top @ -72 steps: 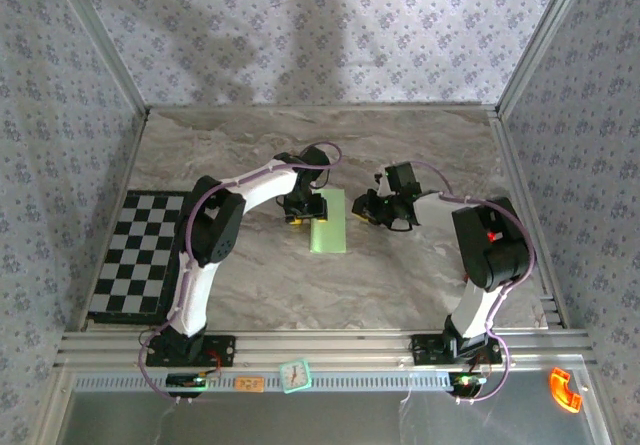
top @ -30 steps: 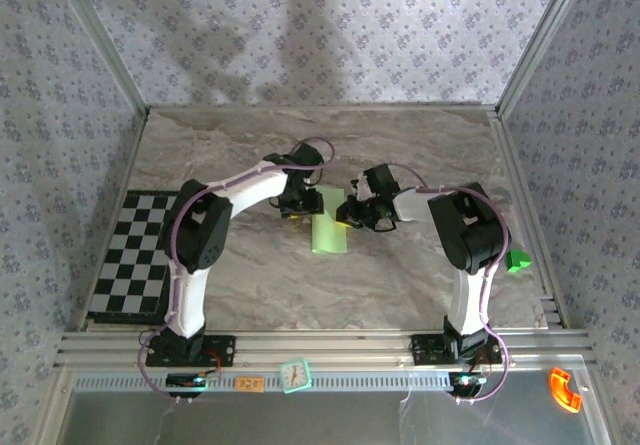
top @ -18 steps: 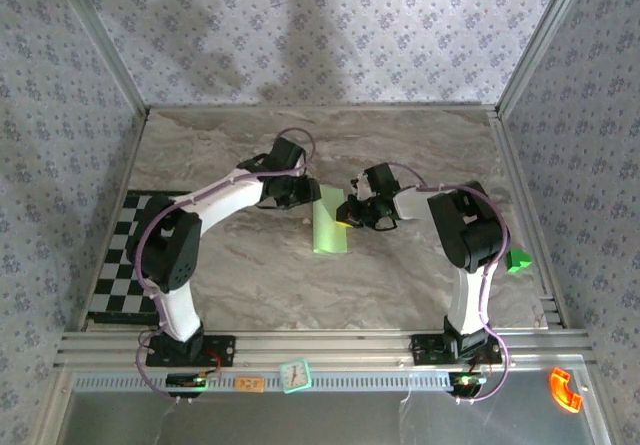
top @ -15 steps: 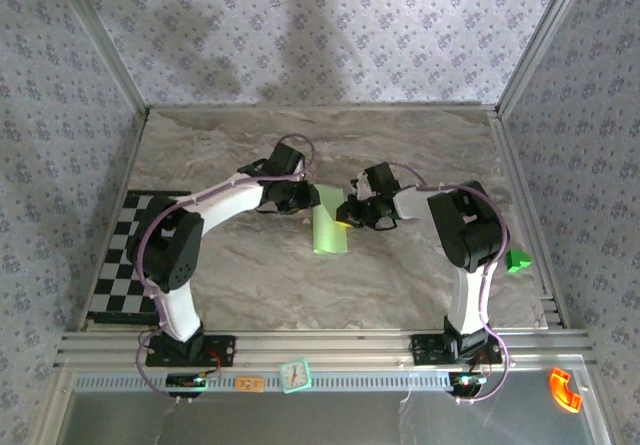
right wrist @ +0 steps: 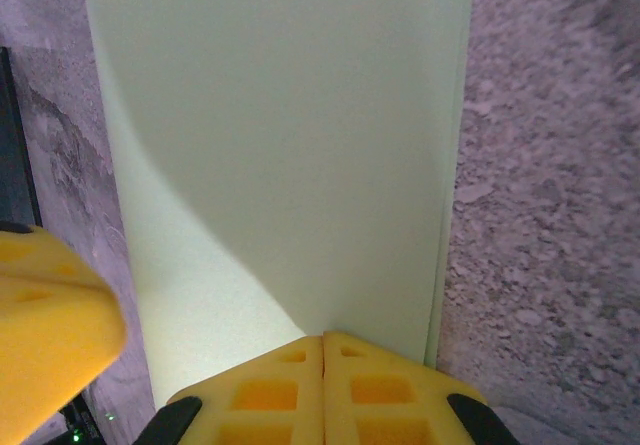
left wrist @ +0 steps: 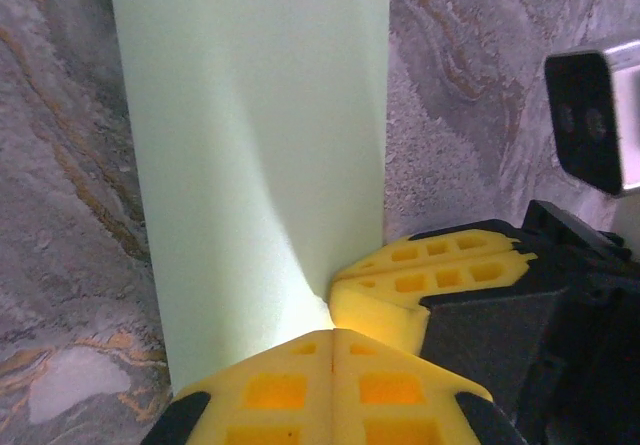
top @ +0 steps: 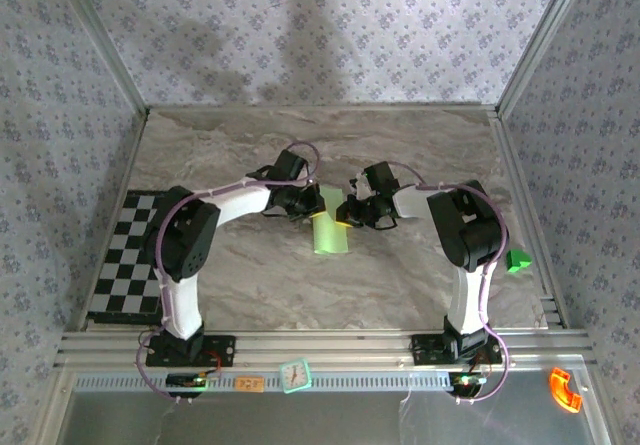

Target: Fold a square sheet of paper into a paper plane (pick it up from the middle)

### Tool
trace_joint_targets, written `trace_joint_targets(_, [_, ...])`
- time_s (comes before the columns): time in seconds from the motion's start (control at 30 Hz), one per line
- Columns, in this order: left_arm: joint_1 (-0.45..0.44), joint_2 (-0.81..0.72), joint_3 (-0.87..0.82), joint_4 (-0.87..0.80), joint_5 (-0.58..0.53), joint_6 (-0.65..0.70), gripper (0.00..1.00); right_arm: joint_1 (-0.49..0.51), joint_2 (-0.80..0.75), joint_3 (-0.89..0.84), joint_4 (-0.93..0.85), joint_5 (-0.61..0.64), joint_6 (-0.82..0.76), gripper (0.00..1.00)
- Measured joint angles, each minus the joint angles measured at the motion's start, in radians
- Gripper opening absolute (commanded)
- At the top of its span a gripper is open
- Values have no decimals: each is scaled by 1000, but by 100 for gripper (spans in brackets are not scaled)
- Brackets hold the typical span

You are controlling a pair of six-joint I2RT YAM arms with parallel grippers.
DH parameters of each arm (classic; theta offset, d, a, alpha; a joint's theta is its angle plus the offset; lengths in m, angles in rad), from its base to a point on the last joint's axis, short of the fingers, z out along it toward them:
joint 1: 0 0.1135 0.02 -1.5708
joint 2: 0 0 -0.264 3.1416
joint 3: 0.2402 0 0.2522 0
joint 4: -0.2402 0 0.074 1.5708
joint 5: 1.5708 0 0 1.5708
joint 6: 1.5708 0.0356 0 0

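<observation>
The paper (top: 328, 237) lies near the middle of the table (top: 400, 295) as a narrow pale green strip, its long axis running from 12 to 6 o'clock. Both grippers are about midway along it. The left gripper (top: 313, 206) comes in from 9 o'clock and the right gripper (top: 344, 215) from 3 o'clock, and the two heads sit on either side of the strip's middle.

In the left wrist view, the left gripper's (left wrist: 333, 335) yellow pads are pressed together with no gap at the seam. The paper (left wrist: 250, 135) lies on the table with a shadow edge across it, and the pincer is above the paper, not pinching it. At 2 o'clock from it, the right gripper (left wrist: 340, 283) shows its own pads closed flat against each other, touching the strip about midway along its length.

In the right wrist view, the right gripper's (right wrist: 323, 343) pads are likewise pressed together on the paper's (right wrist: 280, 135) near edge. A doubled edge shows along the strip's 3 o'clock side. One yellow pad (right wrist: 50, 295) of the left gripper sits at 9 o'clock.

A checkerboard (top: 130, 255) lies at the table's 9 o'clock edge, and a green block (top: 517, 260) at its 3 o'clock edge, well apart from the paper.
</observation>
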Motion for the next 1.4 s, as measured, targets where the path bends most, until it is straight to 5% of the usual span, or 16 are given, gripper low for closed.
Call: trace_joint_targets(1.4, [-29, 56, -51, 22, 15, 13, 0, 1, 4, 1, -10, 4, 0, 7])
